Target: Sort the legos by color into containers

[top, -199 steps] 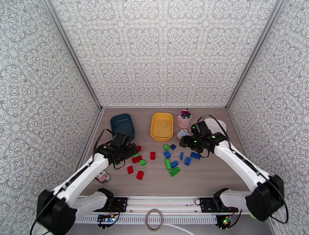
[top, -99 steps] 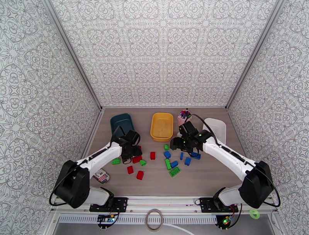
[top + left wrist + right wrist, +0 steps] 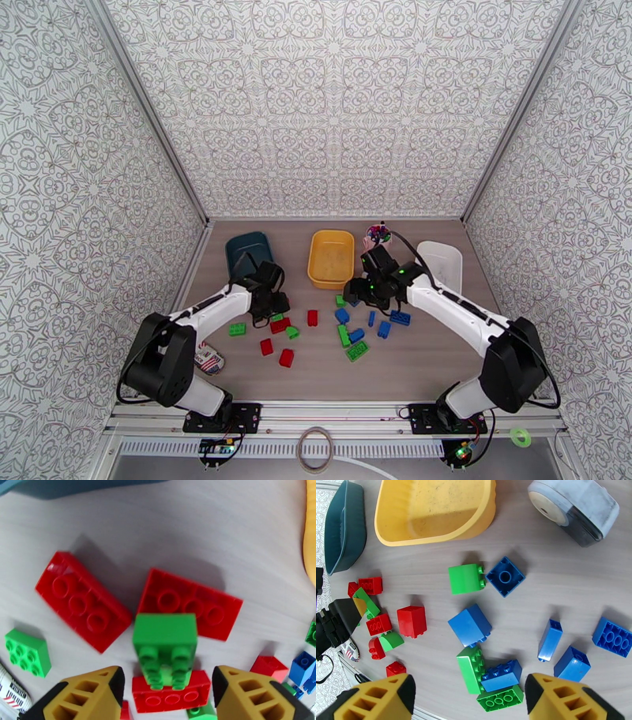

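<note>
Legos (image 3: 312,317) lie loose on bench (image 3: 442,355), all on near side of 3 tubs: teal tub (image 3: 246,251) L, yellow tub (image 3: 332,260) mid, white tub (image 3: 441,264) R. Glossy studded bricks, mixed sizes. Reds + few greens sit L, blues + greens R. Some are flipped hollow side up, e.g. blue square brick (image 3: 505,576), long blue brick (image 3: 616,636).

L jaws are low over red group, part open. Fingers (image 3: 91,695) straddle green brick (image 3: 165,645) w/ gap each side, no grip. That brick is on its short end, overlapping long red bricks in view, w/ long red brick (image 3: 81,600) just beside.

R jaws are wide open, hold nothing, above blue/green group near yellow tub.
</note>
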{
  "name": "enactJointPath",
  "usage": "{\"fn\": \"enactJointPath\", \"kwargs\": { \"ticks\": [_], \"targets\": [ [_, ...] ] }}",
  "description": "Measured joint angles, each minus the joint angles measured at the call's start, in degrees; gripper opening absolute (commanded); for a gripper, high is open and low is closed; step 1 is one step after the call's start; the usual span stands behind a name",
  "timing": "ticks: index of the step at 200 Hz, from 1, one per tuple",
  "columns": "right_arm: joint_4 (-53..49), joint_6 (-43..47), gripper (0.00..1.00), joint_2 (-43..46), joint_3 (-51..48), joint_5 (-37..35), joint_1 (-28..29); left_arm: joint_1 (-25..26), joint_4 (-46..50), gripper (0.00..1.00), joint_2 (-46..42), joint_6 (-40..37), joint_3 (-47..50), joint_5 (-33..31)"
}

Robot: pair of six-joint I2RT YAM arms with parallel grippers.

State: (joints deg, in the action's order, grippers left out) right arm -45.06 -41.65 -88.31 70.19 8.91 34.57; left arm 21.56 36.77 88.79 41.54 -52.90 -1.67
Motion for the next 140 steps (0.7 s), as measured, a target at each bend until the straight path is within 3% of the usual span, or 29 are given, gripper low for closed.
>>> {"fn": "enactJointPath", "kwargs": {
  "ticks": [92,140],
  "targets": [
    [-0.09,0.04,0.74,-1.86,2.67,0.57,0.00,-0.04,-1.79,0.39,2.38,-1.29,0.02,0.59],
    [-1.73,0.11,0.78,-2.10,4.35,-0.17,0.00,-0.07,-1.86,0.31,1.55,-1.31,0.02,0.63]
  ]
}}
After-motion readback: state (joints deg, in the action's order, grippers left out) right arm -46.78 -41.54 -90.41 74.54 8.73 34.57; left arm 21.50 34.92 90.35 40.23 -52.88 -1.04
